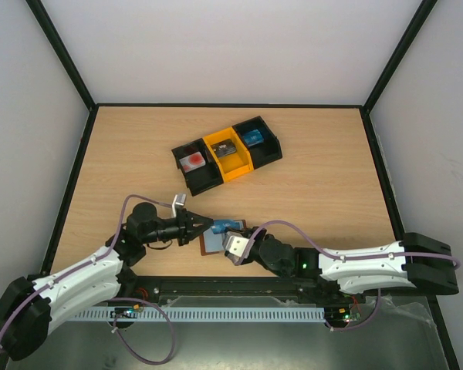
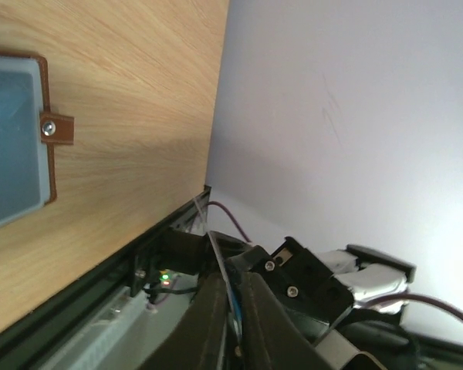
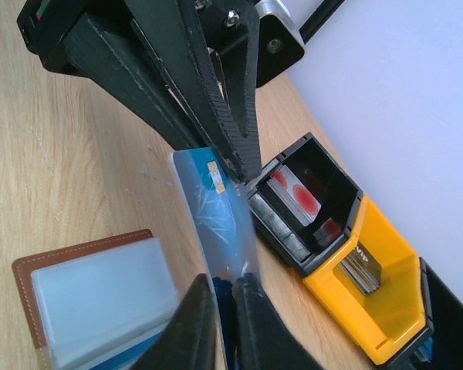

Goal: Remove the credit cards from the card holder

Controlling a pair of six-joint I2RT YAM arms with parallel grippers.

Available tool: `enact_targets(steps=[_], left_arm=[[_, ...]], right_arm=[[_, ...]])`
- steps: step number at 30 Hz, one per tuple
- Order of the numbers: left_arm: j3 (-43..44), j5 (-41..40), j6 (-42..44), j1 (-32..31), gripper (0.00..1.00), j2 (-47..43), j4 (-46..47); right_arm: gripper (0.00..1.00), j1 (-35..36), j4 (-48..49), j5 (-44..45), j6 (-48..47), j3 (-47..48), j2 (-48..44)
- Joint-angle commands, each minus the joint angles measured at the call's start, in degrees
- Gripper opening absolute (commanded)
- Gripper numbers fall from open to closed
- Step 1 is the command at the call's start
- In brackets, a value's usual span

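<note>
One blue plastic credit card (image 3: 216, 223) is out, clamped jointly by the left pincer (image 2: 228, 297) and right pincer (image 3: 224, 289) close by the open brown leather card holder (image 3: 100, 293) at the near edge of the bench (image 1: 139, 154); any sleeve contents probably remain to extract.

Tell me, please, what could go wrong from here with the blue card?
1. Both the left gripper and the right gripper pinch the blue card by opposite edges; pulling apart might bend it.
2. Each grip is only at an edge, so once one lets go the card may pivot or slip.
</note>
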Motion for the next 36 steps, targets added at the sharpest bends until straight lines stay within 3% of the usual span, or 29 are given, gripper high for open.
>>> enact_targets(steps=[1, 5, 13, 17, 21, 24, 30, 36], left_arm=[[-0.65, 0.55, 0.18, 0.23, 0.04, -0.84, 1.70], [-0.68, 0.53, 0.61, 0.31, 0.03, -0.85, 1.71], [-1.36, 0.47, 3.11, 0.88, 0.03, -1.04, 2.71], [-0.90, -0.14, 5.90, 1.50, 0.03, -1.81, 2.05], [3.53, -1.57, 14.70, 1.58, 0.03, -2.61, -7.20], [4.55, -3.06, 18.05, 1.56, 0.03, -4.09, -8.71], [4.17, -6.92, 22.52, 1.79, 0.03, -7.15, -7.92], [3.80, -8.01, 22.33, 1.83, 0.03, -10.06, -5.12]], right_arm=[[0.11, 0.86, 0.51, 2.92, 0.07, 1.37, -0.36], [0.20, 0.86, -1.42, 2.68, 2.54, 1.38, -1.57], [0.53, 0.86, -15.33, -2.42, 18.52, 6.67, -3.82], [0.56, 0.86, -16.13, -6.15, 28.99, 6.05, -9.07], [0.62, 0.86, -13.89, -3.72, 44.91, 4.07, -14.13], [0.63, 0.86, -13.83, 0.71, 60.00, 3.72, -15.77], [0.53, 0.86, -11.05, 1.56, 88.53, 2.99, -13.49], [0.39, 0.86, -0.53, 0.93, 99.07, -0.37, -12.39]])
